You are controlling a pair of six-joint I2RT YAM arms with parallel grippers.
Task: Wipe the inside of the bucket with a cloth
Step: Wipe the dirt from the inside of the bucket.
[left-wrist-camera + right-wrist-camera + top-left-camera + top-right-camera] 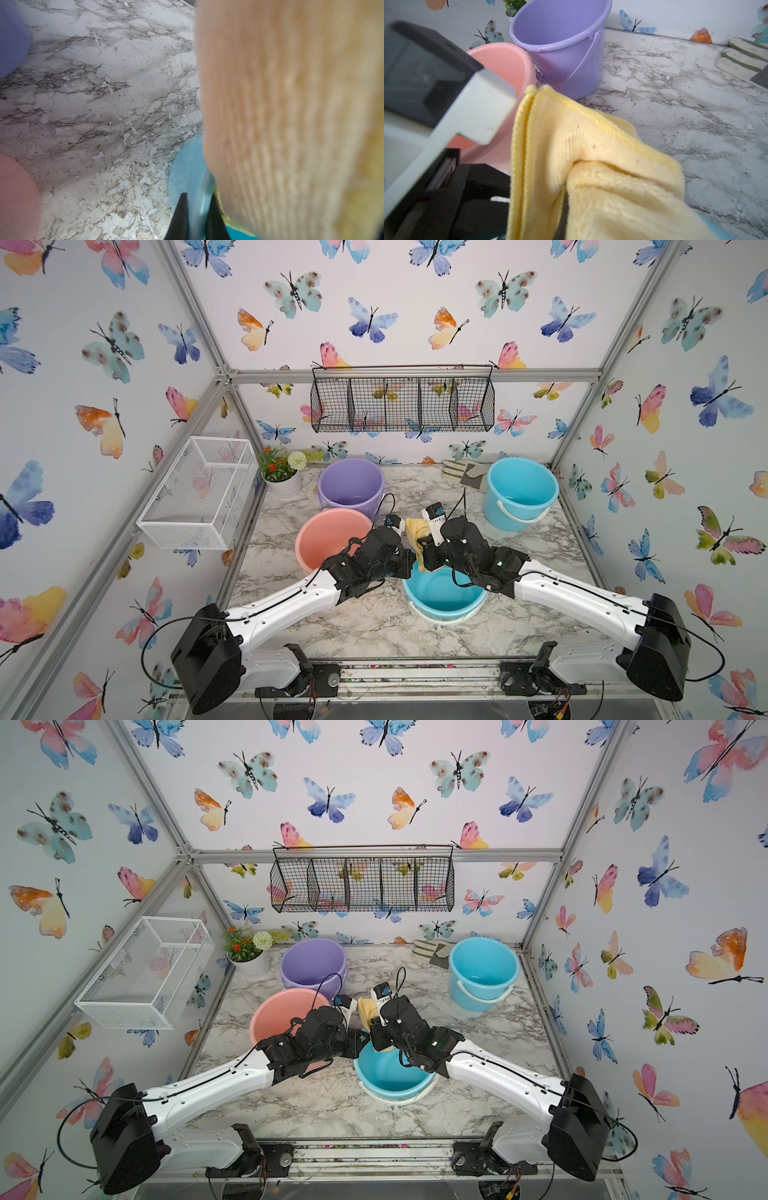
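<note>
Cloth (591,145) pinched in right tool (424,549), left tool (199,209) clamping blue bucket (440,593) rim (purple bucket (560,41) print unreadable)

A robot lab cell dressed homelike: aluminium frame (540,376), butterfly wallpaper (374,281), marble-look bench (374,626), left arm (282,605) and right arm (573,597) mounted by a front rail (415,676).

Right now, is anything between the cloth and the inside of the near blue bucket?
Nothing visible. The cloth hangs from the right gripper over the far rim of the near blue bucket. The left gripper pinches that rim beside the cloth, not under it.
</note>
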